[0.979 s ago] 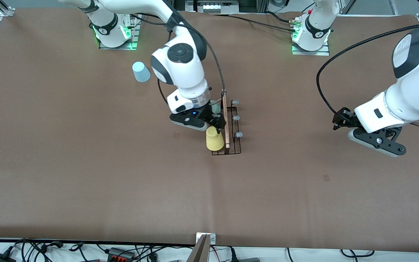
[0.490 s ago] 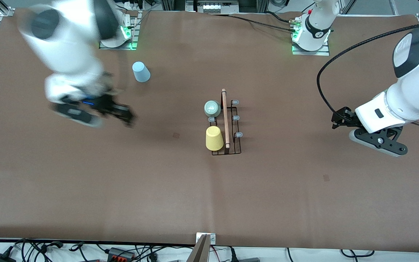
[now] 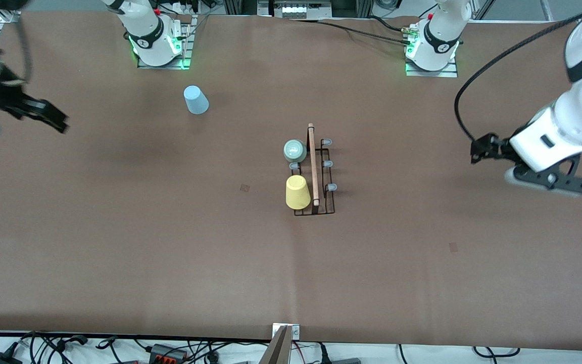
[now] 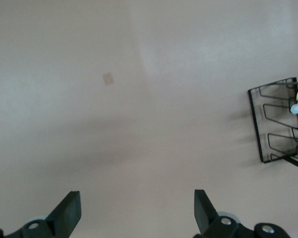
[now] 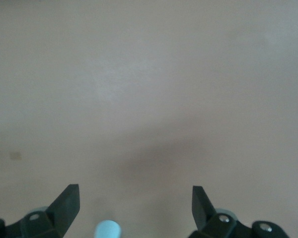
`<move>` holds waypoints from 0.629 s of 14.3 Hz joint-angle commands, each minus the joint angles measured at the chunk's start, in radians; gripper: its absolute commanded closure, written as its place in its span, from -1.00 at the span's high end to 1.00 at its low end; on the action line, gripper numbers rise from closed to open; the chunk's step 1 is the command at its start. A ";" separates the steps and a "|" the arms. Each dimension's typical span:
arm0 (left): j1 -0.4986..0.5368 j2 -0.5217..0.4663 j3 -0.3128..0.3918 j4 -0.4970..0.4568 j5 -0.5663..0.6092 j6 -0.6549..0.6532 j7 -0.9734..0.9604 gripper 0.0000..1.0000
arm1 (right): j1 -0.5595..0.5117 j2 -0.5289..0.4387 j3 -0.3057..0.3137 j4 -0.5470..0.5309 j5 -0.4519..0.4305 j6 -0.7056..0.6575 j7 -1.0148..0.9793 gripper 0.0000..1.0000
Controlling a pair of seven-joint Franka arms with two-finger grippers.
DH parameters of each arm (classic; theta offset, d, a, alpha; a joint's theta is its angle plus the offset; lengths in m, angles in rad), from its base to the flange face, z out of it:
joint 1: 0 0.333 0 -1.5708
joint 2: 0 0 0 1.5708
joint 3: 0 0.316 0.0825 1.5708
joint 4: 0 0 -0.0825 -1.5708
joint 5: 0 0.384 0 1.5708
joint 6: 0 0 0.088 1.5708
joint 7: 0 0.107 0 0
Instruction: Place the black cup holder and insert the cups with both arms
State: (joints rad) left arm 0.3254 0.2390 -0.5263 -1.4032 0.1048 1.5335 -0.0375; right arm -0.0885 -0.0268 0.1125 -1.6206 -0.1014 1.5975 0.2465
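The black cup holder [image 3: 327,174] stands mid-table, its wooden handle [image 3: 313,164] on top. A mint green cup [image 3: 294,150] and a yellow cup [image 3: 297,192] sit upside down on its prongs on the side toward the right arm's end. A light blue cup [image 3: 196,99] stands upside down on the table near the right arm's base. My right gripper [image 3: 56,120] hangs open and empty over the right arm's end of the table; the right wrist view shows it [image 5: 134,201] with the blue cup [image 5: 108,230] below. My left gripper [image 3: 479,150] [image 4: 136,203] is open and empty over the left arm's end, with the holder [image 4: 275,124] off to one side.
The brown table mat [image 3: 170,242] is bare around the holder. Cables and power strips [image 3: 159,349] lie along the table edge nearest the front camera. The arm bases [image 3: 157,43] [image 3: 432,48] stand at the edge farthest from it.
My right gripper has swung away from the holder to its own end of the table, leaving the green and yellow cups on the prongs. My left gripper drifted slightly outward.
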 commanded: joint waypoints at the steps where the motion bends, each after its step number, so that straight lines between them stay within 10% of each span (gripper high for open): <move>1: -0.238 -0.136 0.300 -0.118 -0.057 0.004 -0.010 1.00 | -0.002 0.039 -0.100 0.068 0.037 -0.030 -0.302 1.00; 3: -0.339 -0.177 0.437 -0.163 -0.059 0.068 -0.001 1.00 | 0.001 0.042 -0.141 0.091 0.058 -0.039 -0.351 1.00; 9: -0.333 -0.287 0.437 -0.278 -0.059 0.100 0.182 1.00 | -0.014 0.071 -0.111 0.097 0.109 -0.031 -0.185 1.00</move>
State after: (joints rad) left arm 0.0018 0.0047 -0.0960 -1.6243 0.0683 1.6100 0.1121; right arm -0.0904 0.0149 -0.0143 -1.5543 -0.0211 1.5791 -0.0029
